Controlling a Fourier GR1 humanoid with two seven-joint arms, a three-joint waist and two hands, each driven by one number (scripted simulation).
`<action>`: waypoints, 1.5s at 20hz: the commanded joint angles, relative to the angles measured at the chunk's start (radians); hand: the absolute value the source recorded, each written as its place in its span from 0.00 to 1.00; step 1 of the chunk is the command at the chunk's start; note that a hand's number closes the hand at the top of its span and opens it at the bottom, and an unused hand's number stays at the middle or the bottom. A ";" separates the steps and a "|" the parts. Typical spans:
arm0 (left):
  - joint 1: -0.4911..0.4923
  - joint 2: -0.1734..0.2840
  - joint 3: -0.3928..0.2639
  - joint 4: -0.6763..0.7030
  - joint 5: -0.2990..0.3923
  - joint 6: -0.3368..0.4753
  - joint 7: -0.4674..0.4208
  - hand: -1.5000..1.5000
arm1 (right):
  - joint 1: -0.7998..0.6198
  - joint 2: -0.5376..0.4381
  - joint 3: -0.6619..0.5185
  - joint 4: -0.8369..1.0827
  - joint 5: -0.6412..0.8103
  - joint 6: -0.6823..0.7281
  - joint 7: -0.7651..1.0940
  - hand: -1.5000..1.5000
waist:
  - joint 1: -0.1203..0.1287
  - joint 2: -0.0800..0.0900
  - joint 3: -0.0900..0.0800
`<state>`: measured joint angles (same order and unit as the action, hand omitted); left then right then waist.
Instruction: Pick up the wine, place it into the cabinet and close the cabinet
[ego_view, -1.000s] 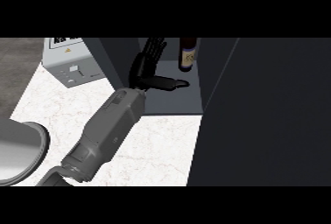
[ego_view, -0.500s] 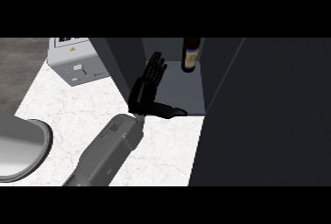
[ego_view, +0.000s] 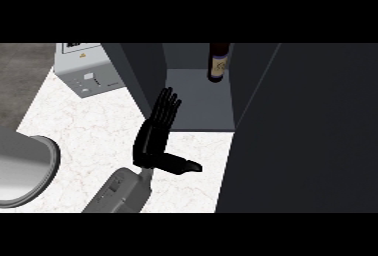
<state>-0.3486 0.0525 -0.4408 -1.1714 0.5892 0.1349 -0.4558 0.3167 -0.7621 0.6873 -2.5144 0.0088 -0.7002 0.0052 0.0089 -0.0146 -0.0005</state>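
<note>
Wine inside cabinet; toaster left.

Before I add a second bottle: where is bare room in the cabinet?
The cabinet floor is bare in front of the wine bottle, between its two walls. The left hand crowds its front left corner, by the open door.

White veined marble counter, smooth.

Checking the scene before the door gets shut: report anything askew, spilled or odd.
Nothing stands out. The wine bottle stands upright at the back of the open cabinet, nothing spilled. The left hand, open with straight fingers, is at the cabinet's opening, holding nothing.
</note>
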 joint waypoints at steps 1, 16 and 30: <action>0.169 0.089 -0.037 -0.205 0.006 -0.010 0.059 0.00 | 0.046 -0.042 -0.014 -0.187 -0.014 0.007 0.072 0.00 | 0.004 0.003 0.000; 0.367 0.271 0.109 -0.359 0.076 -0.160 -0.015 0.00 | 0.025 -0.164 0.162 -0.182 -0.063 0.264 0.031 1.00 | -0.001 0.007 -0.001; 0.467 0.440 0.286 -0.387 0.181 -0.328 -0.001 0.00 | -0.096 -0.105 0.209 -0.199 -0.047 0.329 0.068 1.00 | 0.004 0.012 -0.002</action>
<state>0.0809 0.4457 -0.1920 -1.5545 0.7373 -0.1251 -0.4600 0.2463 -0.9154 0.8472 -2.5054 -0.0050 -0.3824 -0.0221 0.0080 -0.0048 -0.0032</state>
